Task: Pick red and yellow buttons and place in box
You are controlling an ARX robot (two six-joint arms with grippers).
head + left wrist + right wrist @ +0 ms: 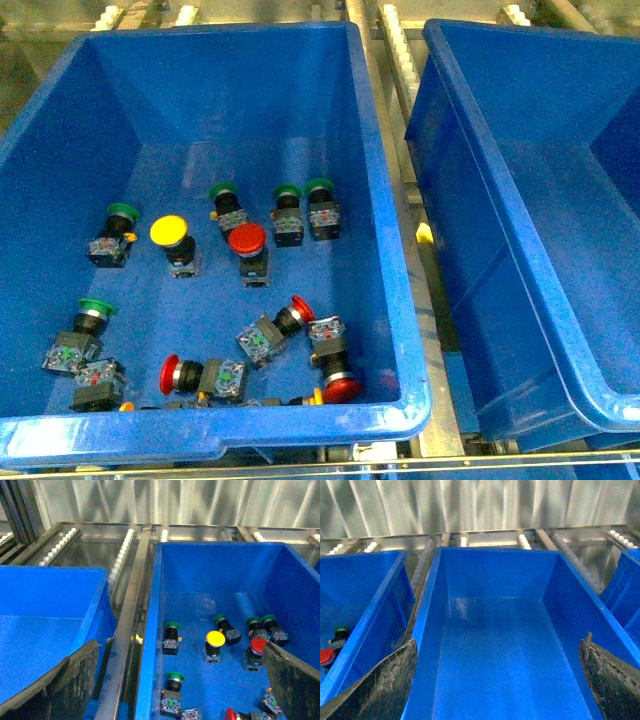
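Picking is judged not yet begun: no button is held and none lies in the box. In the front view neither arm is seen. A source bin [200, 425] with a notched rim is shown holding one yellow button [169, 231] standing upright. Four red buttons [247, 238] are also held, one upright beside the yellow one and three on their sides towards the near wall. Several green buttons [122, 212] are present and are to be left. The box [520, 300] stands just to the right across a roller rail [395, 60], and only part of its inside is shown. In the left wrist view the left end effector [180, 647] is seen released, its fingers spread wide with nothing between them. It is held above the source bin with the yellow button ahead of it, and a further blue bin [50, 605] is seen beyond a rail, no contents visible. In the right wrist view the right end effector [499, 640] is likewise released and unloaded, held over the box, whose floor is bare. A descent by the left end effector onto an upright cap is judged to be called for next. The yellow one is the most clear of neighbours, and the fingers must be kept off the green buttons nearby.
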